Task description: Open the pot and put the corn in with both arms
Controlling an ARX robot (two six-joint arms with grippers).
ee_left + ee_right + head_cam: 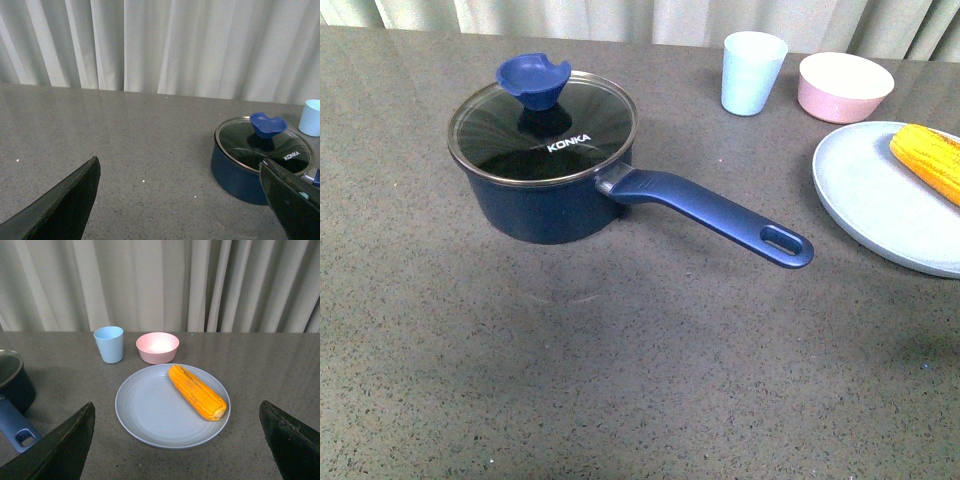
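Note:
The navy-blue pot (pixel 550 205) stands on the grey table with its glass lid (pixel 542 128) on and a blue knob (pixel 532 80) on top; its long handle (pixel 720 215) points toward the front right. The corn (pixel 928 158) lies on a pale blue plate (pixel 880 200) at the right edge. Neither arm shows in the front view. My left gripper (pixel 180 167) is open, with bare table between its fingers and the pot (pixel 240 175) beside the far finger. My right gripper (pixel 177 410) is open, hovering short of the plate (pixel 150 410) and corn (pixel 197 391).
A light blue cup (pixel 752 72) and a pink bowl (pixel 844 86) stand at the back right, behind the plate. Pale curtains hang behind the table's far edge. Open grey tabletop (pixel 620 380) stretches in front of the pot.

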